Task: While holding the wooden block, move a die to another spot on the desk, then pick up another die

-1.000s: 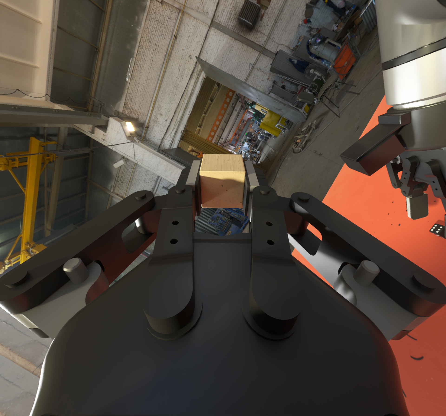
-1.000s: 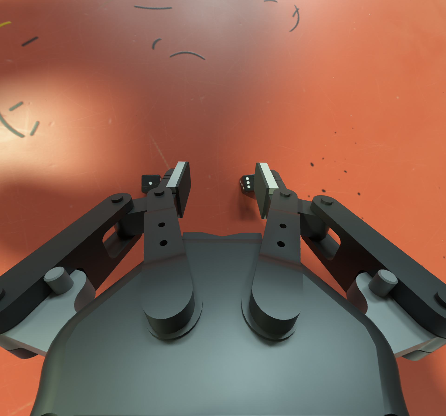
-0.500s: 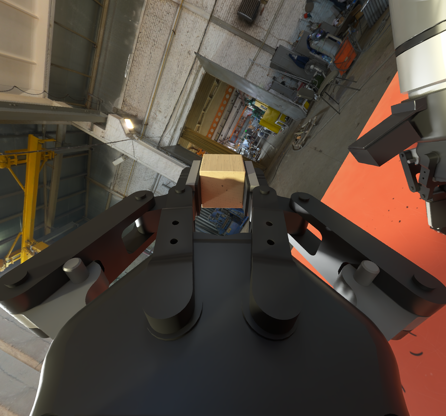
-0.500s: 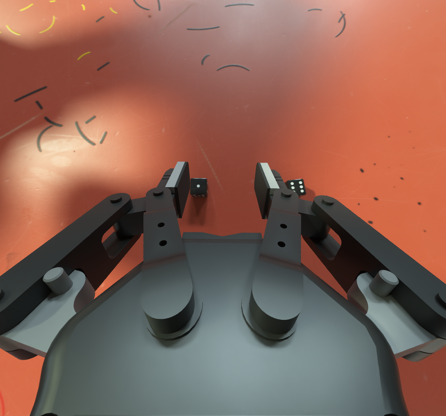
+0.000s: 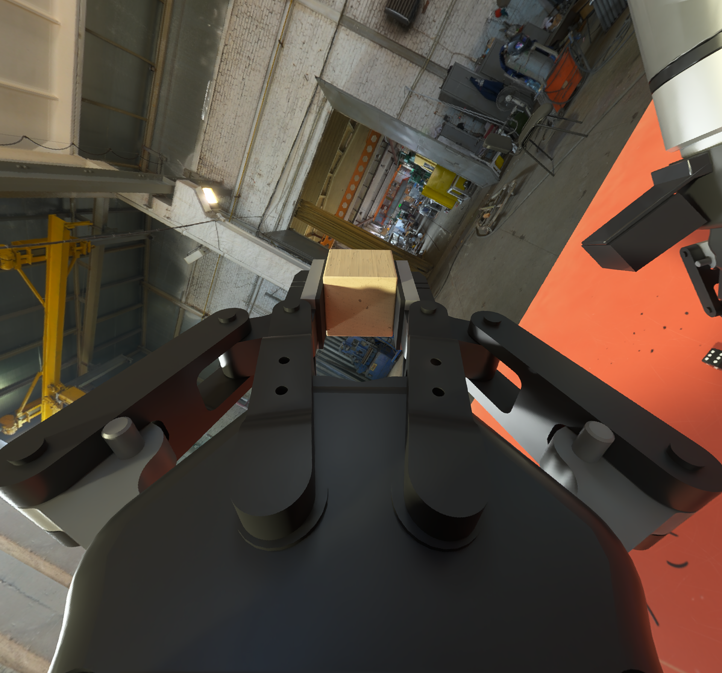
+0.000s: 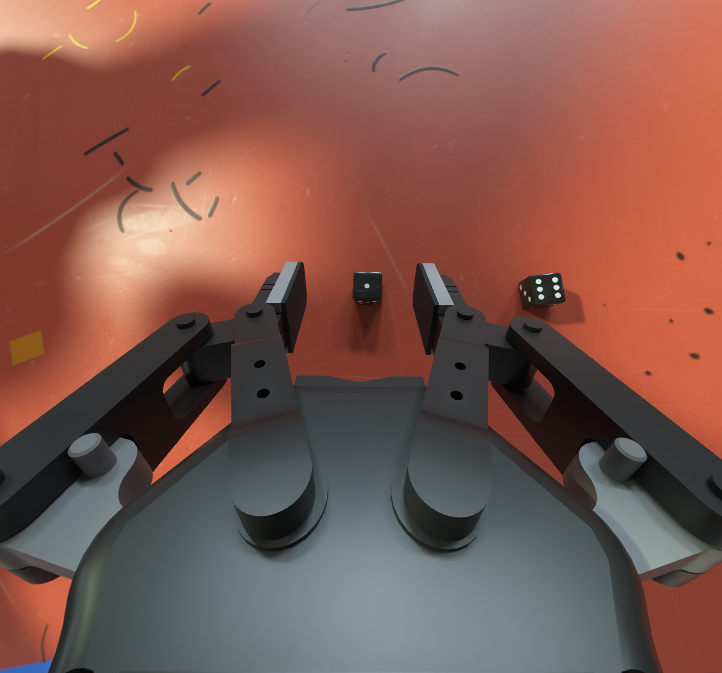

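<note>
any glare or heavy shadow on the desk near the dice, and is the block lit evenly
Right wrist view: a bright glare patch on the desk left of the one-pip die; both dice cast short shadows toward the camera. Left wrist view: the wooden block is bright on top, shaded in front.

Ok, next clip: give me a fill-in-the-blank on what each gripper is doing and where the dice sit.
1. The left gripper is shut on the ____.
2. The right gripper is ____, holding nothing.
3. The die lined up between its fingers shows ____ pip on top.
4. The second die, outside the fingers, shows ____ pips on top.

Missing words: block; open; one; six
</note>
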Tool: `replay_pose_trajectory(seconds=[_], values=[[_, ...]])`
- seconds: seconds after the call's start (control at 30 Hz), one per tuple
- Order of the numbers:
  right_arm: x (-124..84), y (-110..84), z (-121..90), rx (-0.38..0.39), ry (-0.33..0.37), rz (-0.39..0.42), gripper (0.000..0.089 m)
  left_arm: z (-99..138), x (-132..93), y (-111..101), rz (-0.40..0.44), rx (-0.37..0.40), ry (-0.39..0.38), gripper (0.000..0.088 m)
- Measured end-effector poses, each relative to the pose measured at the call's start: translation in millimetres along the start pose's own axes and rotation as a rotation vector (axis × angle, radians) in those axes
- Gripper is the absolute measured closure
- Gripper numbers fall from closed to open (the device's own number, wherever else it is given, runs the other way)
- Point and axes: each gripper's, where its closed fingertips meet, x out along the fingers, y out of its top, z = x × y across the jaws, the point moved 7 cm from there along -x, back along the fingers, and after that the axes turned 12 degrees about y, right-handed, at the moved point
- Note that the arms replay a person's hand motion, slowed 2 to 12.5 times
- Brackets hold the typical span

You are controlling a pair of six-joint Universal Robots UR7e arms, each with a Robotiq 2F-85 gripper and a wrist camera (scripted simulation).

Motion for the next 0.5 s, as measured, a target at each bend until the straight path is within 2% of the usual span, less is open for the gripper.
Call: replay_pose_trajectory(seconds=[0.5], values=[[6.3,-4.5,1.2,0.002,-0.014,-0.008,0.0396,-0.2,0.0,-0.6,-0.006,0.005,0.001,0.0605]])
